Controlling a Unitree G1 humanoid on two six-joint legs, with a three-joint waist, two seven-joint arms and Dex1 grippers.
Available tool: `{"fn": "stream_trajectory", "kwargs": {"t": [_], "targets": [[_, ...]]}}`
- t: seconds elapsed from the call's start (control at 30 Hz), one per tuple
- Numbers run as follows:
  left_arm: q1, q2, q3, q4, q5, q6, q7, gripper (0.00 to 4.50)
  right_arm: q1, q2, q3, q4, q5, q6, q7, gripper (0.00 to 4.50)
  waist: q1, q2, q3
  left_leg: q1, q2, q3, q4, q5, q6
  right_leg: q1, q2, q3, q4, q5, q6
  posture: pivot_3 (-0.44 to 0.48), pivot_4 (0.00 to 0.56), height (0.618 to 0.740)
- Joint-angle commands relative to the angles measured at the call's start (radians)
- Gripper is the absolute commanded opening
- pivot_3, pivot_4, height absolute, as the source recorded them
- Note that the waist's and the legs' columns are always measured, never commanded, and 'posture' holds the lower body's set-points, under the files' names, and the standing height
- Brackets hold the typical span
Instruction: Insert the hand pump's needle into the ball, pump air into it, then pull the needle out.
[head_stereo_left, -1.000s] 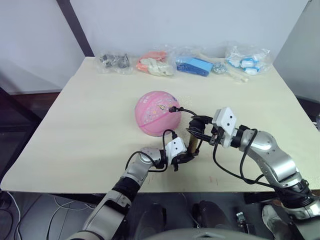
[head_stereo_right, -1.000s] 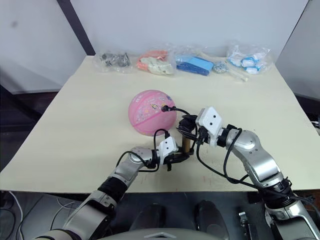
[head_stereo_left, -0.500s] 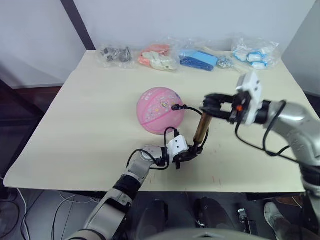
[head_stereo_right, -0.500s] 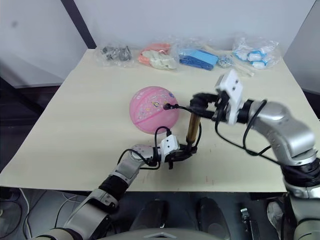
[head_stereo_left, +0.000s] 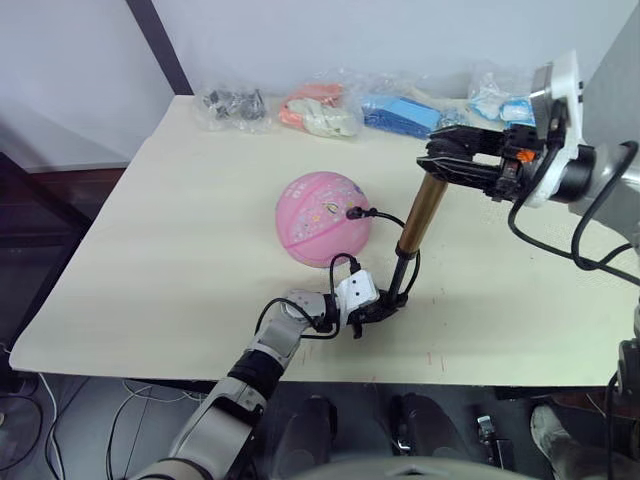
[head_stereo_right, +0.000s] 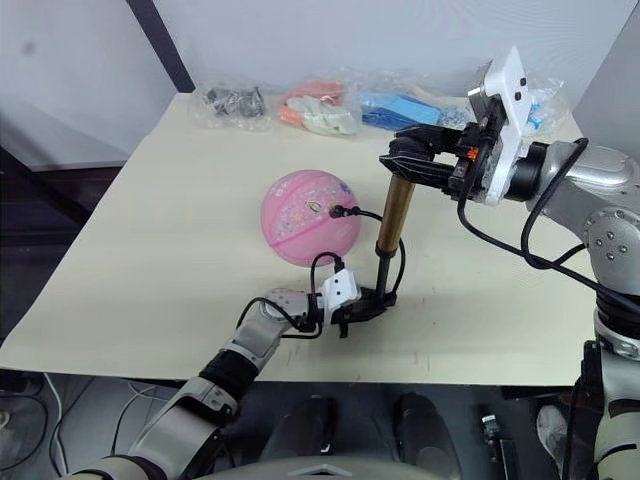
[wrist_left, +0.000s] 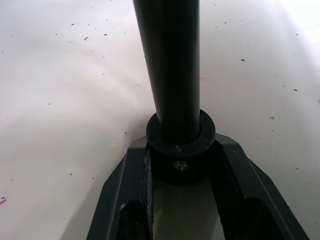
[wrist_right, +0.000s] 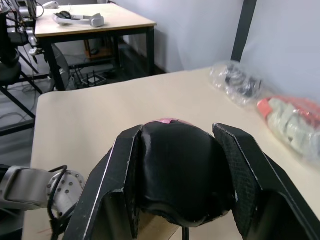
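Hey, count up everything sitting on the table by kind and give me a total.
Ball, pink: 1
Hand pump: 1
Clear bags of small items along the far edge: 4
Total: 6

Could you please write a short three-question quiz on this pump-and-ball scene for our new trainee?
1. True or false: the needle sits in the ball.
2. Which pincer clamps the hand pump at its base? A) left pincer B) right pincer
3. Fill in: the bagged items lie along the table's ___ edge.

Key: 1 true; 2 A; 3 far.
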Motion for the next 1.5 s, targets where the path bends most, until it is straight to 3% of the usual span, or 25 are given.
{"fn": "stream_trajectory", "kwargs": {"t": [0.03, 0.17, 0.43, 0.7, 0.87, 1.07, 1.37, 1.5], "targets": [[0.043, 0.027, -0.025, 0.075, 0.049, 0.032, -0.002, 1.07, 0.120, 0.050, 0.065, -0.019, -0.104, -0.078, -0.046, 1.65, -0.002, -0.001, -0.002, 0.002, 0.000, 0.000, 0.000, 0.000, 0.000, 0.001, 0.000, 0.001, 0.000, 0.000, 0.000, 0.000, 0.150, 0.740], [0.047, 0.031, -0.026, 0.073, 0.048, 0.030, -0.002, 1.07, 0.299, 0.099, 0.226, 0.014, -0.256, -0.213, -0.017, 1.65, -0.006, -0.008, -0.011, 0.007, 0.002, 0.000, 0.000, 0.000, 0.000, 0.006, 0.002, 0.000, 0.000, -0.002, 0.003, 0.000, 0.150, 0.740], [0.051, 0.034, -0.025, 0.066, 0.047, 0.034, 0.003, 1.07, 0.479, 0.219, 0.492, 0.234, -0.500, -0.407, 0.010, 1.65, -0.017, -0.012, -0.026, 0.024, 0.005, 0.001, -0.004, 0.000, 0.000, 0.020, 0.004, 0.000, 0.000, -0.005, 0.001, 0.000, 0.150, 0.740], [0.058, 0.035, -0.024, 0.061, 0.049, 0.035, 0.005, 1.07, 0.360, 0.181, 0.288, 0.101, -0.398, -0.321, 0.036, 1.65, -0.020, -0.008, -0.025, 0.028, 0.006, -0.001, -0.006, 0.000, 0.000, 0.024, 0.004, -0.002, -0.001, -0.006, -0.001, 0.000, 0.150, 0.740], [0.048, 0.026, -0.024, 0.078, 0.051, 0.032, 0.005, 1.07, 0.219, 0.127, 0.140, 0.026, -0.267, -0.208, 0.040, 1.65, -0.011, 0.001, -0.011, 0.020, 0.003, -0.003, -0.005, 0.000, 0.000, 0.017, 0.002, -0.003, -0.001, -0.006, 0.000, 0.000, 0.150, 0.740], [0.049, 0.025, -0.023, 0.082, 0.050, 0.028, 0.002, 1.07, 0.012, 0.059, -0.019, -0.001, -0.106, -0.079, 0.018, 1.65, -0.003, 0.002, -0.004, 0.009, 0.002, -0.001, -0.003, 0.000, 0.000, 0.007, 0.001, -0.001, 0.000, -0.003, -0.002, 0.000, 0.150, 0.740], [0.057, 0.029, -0.025, 0.075, 0.050, 0.027, 0.002, 1.07, -0.098, 0.001, -0.093, -0.009, -0.021, -0.024, -0.014, 1.65, -0.003, 0.001, -0.002, 0.003, 0.001, -0.002, -0.001, 0.000, 0.000, 0.003, 0.001, -0.002, 0.000, -0.001, -0.001, 0.000, 0.150, 0.740], [0.057, 0.030, -0.027, 0.071, 0.049, 0.029, -0.002, 1.07, 0.009, 0.009, -0.006, -0.044, -0.080, -0.061, -0.004, 1.65, -0.002, 0.001, -0.002, 0.002, 0.001, -0.002, -0.001, 0.000, 0.000, 0.002, 0.001, -0.002, 0.000, -0.001, -0.001, 0.000, 0.150, 0.740]]}}
